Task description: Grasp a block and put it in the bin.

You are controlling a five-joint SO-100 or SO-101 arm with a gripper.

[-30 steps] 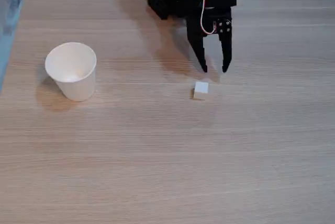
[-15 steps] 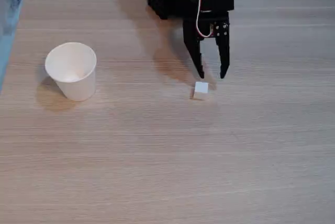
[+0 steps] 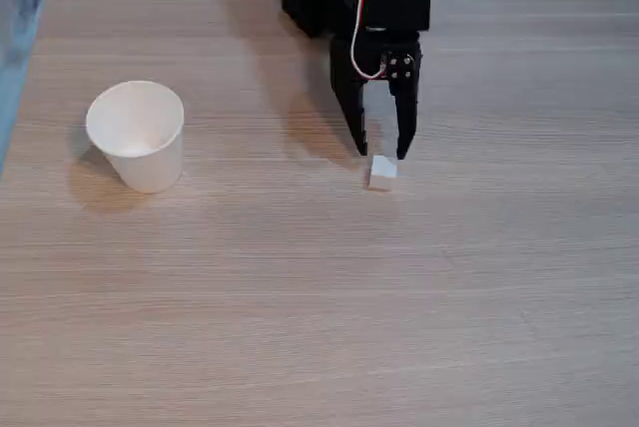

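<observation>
Surface: pale wood-grain table (image 3: 300, 297), its grain running left to right across the whole frame of the fixed view.
Block: small white block (image 3: 382, 172) just right of centre, resting on the table; a tan strip shows along its lower edge. As a cube it has no long axis; 1 flat side faces roughly toward the camera, so it sits only slightly turned.
Bin: white paper cup (image 3: 138, 135) at centre left, upright, mouth up, rolled rim wider than the base, well apart from the block.
Gripper: black gripper (image 3: 381, 154) hanging from the upper centre, its 2 fingers pointing down and spread apart, holding nothing; the tips sit just above the block on either side of its top. Contact with the block cannot be judged.
Wiring: a red and white cable (image 3: 359, 23) loops down the arm's front.
Writing: no readable label on cup, block or arm.
Cut off: the arm's upper part leaves the top edge; blurred blue cloth (image 3: 15, 18) at the far left is hard to identify.
</observation>
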